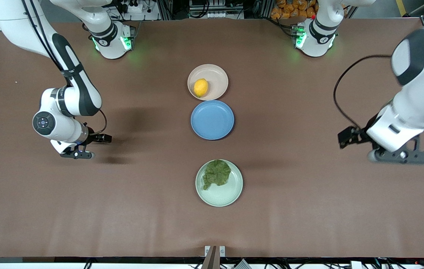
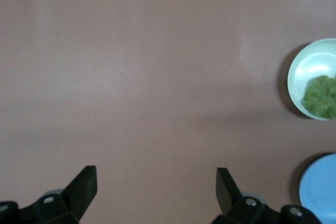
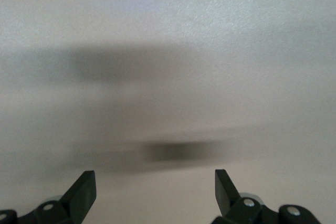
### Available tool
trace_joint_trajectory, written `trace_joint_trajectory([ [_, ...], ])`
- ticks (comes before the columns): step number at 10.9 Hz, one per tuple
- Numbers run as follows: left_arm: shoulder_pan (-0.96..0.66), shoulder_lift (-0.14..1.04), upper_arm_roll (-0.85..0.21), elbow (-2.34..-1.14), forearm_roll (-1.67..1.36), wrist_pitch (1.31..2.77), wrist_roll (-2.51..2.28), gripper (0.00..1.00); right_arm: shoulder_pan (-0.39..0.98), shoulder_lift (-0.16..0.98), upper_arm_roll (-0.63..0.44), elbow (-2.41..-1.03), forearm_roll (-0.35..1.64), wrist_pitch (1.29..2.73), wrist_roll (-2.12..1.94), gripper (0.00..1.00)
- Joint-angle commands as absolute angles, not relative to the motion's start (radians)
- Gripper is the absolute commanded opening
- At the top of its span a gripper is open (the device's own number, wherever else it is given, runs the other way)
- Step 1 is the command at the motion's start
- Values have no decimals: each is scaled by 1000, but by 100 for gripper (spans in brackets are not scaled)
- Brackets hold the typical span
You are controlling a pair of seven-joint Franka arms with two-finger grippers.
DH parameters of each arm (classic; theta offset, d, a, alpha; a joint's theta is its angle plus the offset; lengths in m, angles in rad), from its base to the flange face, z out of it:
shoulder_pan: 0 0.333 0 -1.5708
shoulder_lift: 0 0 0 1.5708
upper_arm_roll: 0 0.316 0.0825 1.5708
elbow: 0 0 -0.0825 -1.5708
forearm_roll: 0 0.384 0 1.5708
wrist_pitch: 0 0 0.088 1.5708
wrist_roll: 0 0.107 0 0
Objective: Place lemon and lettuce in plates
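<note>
The yellow lemon lies in the beige-pink plate, the plate farthest from the front camera. The green lettuce lies in the mint green plate, the plate nearest the front camera. In the left wrist view the lettuce and the mint plate also show. My left gripper is open and empty over bare table at the left arm's end. My right gripper is open and empty over bare table at the right arm's end.
An empty blue plate sits between the two other plates; its edge shows in the left wrist view. The three plates form a line down the middle of the brown table.
</note>
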State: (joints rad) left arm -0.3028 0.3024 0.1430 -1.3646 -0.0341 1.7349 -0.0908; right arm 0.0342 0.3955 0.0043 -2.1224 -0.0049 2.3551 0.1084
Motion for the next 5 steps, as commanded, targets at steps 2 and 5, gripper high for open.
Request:
trace_joint_trajectory([
  [2, -270, 183, 135, -1396, -41, 1593, -58, 100, 38, 273, 20, -2241, -25, 2365, 94, 100],
  [5, -270, 120, 137, -1417, -40, 1546, -61, 100, 5, 216, 15, -2278, -25, 2355, -28, 100],
])
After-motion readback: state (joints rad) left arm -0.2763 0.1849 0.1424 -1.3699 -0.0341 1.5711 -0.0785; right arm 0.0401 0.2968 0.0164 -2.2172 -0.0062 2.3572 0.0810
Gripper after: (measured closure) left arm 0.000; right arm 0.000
